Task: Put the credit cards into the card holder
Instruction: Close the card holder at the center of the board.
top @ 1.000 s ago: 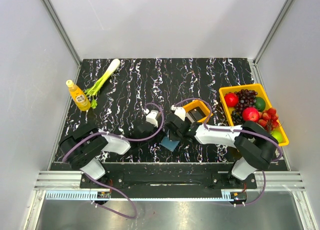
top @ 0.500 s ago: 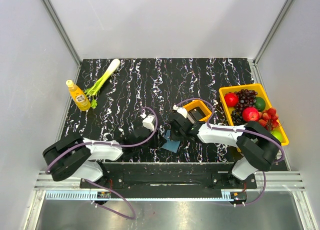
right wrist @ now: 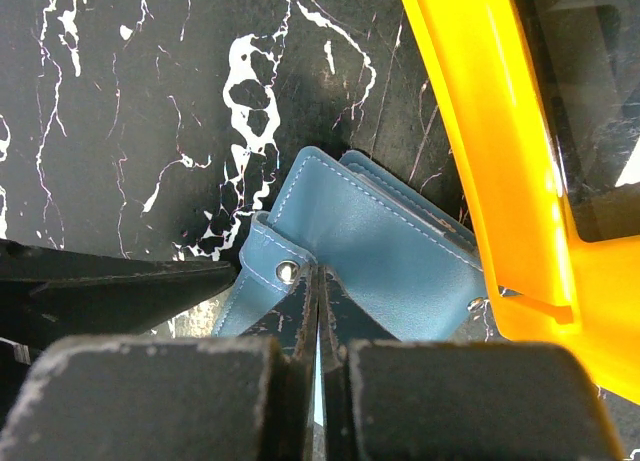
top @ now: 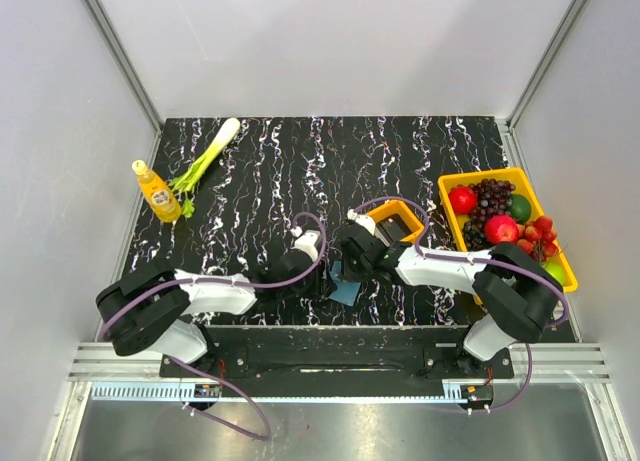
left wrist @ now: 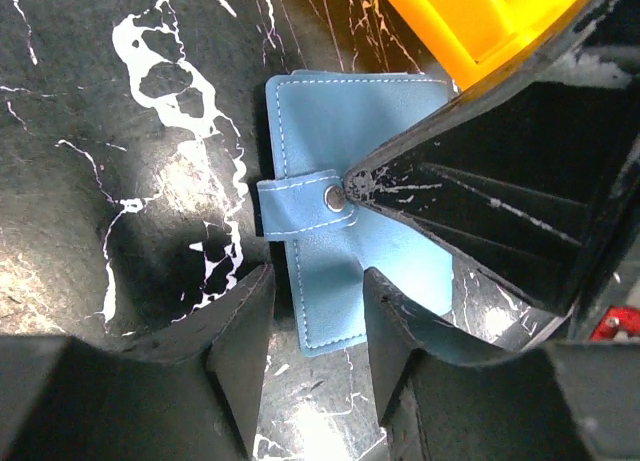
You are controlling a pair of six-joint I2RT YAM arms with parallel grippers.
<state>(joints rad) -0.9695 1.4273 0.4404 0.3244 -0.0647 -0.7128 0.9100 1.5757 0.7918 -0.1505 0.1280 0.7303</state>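
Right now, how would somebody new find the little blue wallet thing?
On the black, white-veined marble table, find the big yellow plastic fruit bin at the right. Left of it sits a small orange plastic tray, and the flat blue stitched card holder lies beside that tray, toward the table's near edge. It is the only blue thing, with a silver snap stud.

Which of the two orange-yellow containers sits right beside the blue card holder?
The small orange tray, right next to the card holder. The larger yellow bin, full of fruit, stands apart, farther right.
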